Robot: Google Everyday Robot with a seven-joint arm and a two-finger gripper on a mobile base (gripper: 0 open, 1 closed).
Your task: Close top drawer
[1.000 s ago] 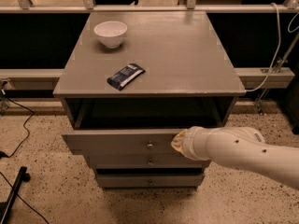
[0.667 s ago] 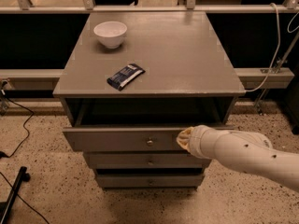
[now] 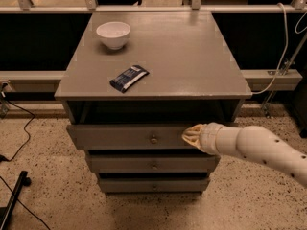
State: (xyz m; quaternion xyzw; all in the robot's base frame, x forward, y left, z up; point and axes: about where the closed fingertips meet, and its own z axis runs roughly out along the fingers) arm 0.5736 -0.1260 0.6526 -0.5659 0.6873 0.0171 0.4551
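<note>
The top drawer [image 3: 120,136] is a wide grey front with a small round knob [image 3: 153,140] at its centre. It stands pulled out a little from the grey cabinet, with a dark gap above it. My gripper [image 3: 190,136] comes in from the right on a cream arm [image 3: 259,150]. Its tip rests against the drawer front, right of the knob.
Two narrower grey drawers [image 3: 153,164] sit below the top one. On the cabinet top [image 3: 192,56] stand a white bowl [image 3: 113,34] and a dark wrapped snack bar [image 3: 129,77]. A white cable [image 3: 283,51] hangs at the right. Speckled floor lies around, with a black leg [image 3: 14,195] at lower left.
The drawer front has moved in toward the cabinet. My gripper has moved with it, staying pressed against the front right of the knob.
</note>
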